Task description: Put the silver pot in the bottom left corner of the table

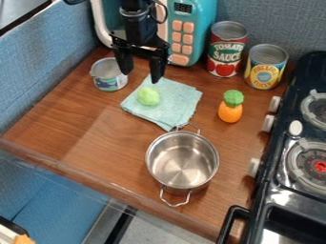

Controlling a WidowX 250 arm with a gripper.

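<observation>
Though near edge (130, 199), pot (183, 164) with room

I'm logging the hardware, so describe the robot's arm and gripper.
The arm is black, with a rounded, cylinder-like section and a thin dark cable looping beside it. The gripper is black too: a wide crosspiece bearing two chunky fingers that narrow toward their tips.

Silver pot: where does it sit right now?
In the camera view, the silver pot stands at the table's near edge, just below the folded cloth and left of the stove.
</observation>
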